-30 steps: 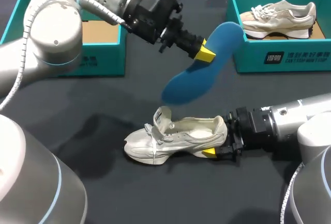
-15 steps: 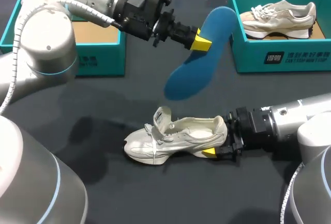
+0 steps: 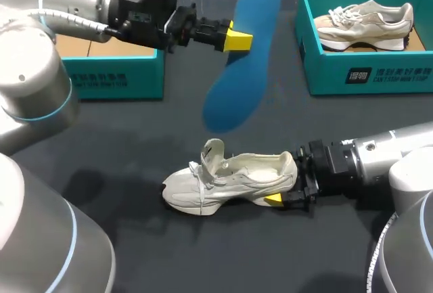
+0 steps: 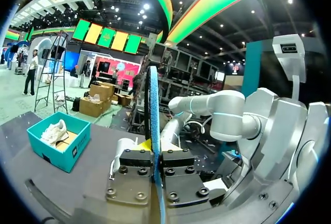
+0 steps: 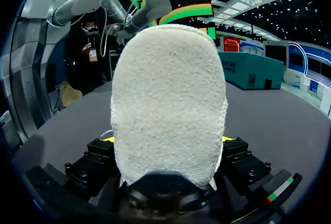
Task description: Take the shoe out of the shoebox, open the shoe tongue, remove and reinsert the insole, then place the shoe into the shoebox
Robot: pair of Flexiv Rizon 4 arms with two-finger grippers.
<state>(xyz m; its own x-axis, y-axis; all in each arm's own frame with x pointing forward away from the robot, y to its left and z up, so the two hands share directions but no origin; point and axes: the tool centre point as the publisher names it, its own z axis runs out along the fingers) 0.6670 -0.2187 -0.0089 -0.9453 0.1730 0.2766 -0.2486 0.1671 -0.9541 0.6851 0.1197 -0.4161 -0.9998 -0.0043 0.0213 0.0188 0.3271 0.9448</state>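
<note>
left gripper (image 3: 238, 38) pinched shut on the blue insole (image 3: 237, 76) — held tilted in the air above the white shoe (image 3: 223, 183). right gripper (image 3: 279, 197) clamps that shoe's heel. the shoe stands on the dark table (image 3: 135, 239), tongue up — well apart from the teal shoebox (image 3: 122, 80).
</note>
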